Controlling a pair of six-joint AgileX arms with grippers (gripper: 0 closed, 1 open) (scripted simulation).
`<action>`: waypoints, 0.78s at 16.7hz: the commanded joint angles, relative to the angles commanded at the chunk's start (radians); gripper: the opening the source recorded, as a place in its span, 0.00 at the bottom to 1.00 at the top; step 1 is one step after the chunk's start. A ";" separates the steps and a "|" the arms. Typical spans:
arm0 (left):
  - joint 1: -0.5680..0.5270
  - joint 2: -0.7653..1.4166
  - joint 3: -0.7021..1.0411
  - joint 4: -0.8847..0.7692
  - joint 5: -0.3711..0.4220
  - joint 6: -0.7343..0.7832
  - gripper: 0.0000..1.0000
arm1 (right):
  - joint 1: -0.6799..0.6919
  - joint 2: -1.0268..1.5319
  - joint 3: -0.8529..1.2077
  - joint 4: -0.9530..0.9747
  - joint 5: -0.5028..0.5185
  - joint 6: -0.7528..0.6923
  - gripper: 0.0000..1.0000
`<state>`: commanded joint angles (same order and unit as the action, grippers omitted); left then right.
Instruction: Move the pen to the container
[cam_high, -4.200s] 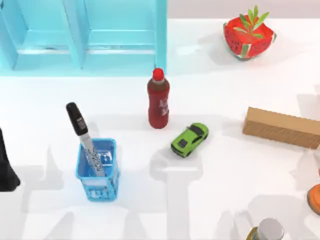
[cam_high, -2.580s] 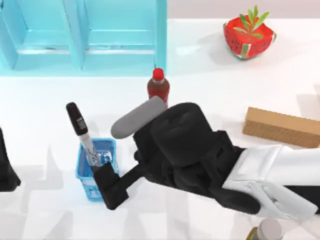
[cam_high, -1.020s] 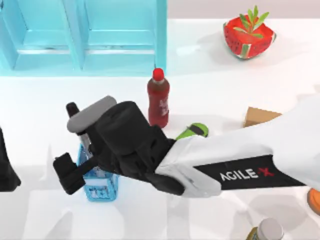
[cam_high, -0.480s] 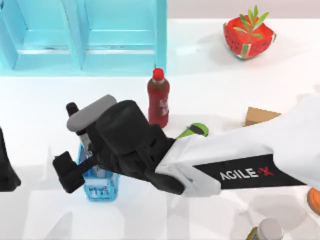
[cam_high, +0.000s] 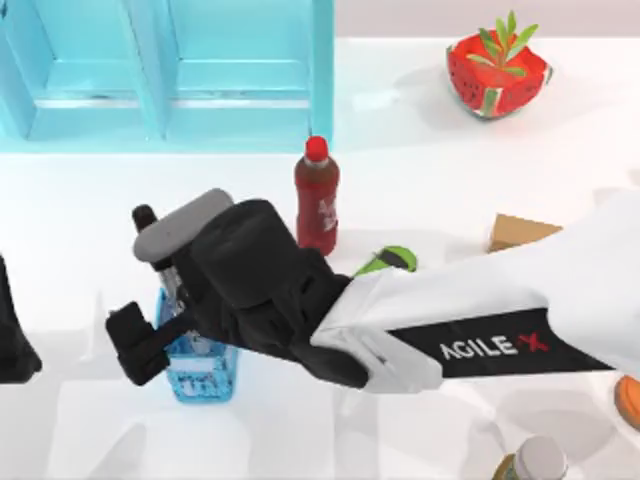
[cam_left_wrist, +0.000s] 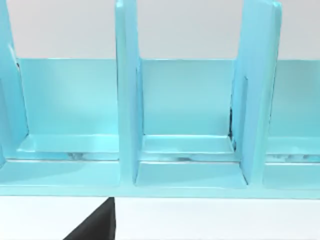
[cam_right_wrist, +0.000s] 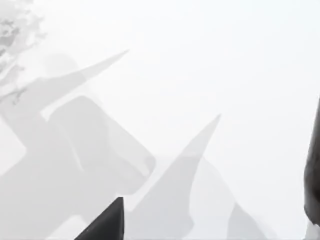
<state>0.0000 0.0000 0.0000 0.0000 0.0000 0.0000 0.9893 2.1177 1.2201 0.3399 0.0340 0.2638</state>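
Right gripper (cam_high: 165, 320) covers most of the pen (cam_high: 146, 219) above the basket (cam_high: 205, 375); container (cam_high: 520, 231) half hidden; finger state unclear.

Right arm shell: white, with a black band lettered "AGILE" and a red X
Right wrist: bulky black housing, grey cylinder on top
Right hand (cam_high: 150, 335): black, blocky fingers
Left arm: black

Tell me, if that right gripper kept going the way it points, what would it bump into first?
Probably the black left arm. The right gripper points toward the table's left side, already level with the light-blue basket holding the pen. Depth is unclear, so that's a guess.
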 joint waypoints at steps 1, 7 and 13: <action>0.000 0.000 0.000 0.000 0.000 0.000 1.00 | -0.005 -0.010 -0.004 -0.008 -0.005 -0.004 0.00; 0.000 0.000 0.000 0.000 0.000 0.000 1.00 | -0.086 -0.211 -0.053 -0.158 -0.073 -0.042 0.00; 0.000 0.000 0.000 0.000 0.000 0.000 1.00 | -0.161 -0.389 -0.100 -0.299 -0.139 -0.087 0.00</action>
<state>0.0000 0.0000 0.0000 0.0000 0.0000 0.0000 0.8284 1.7285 1.1202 0.0407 -0.1054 0.1764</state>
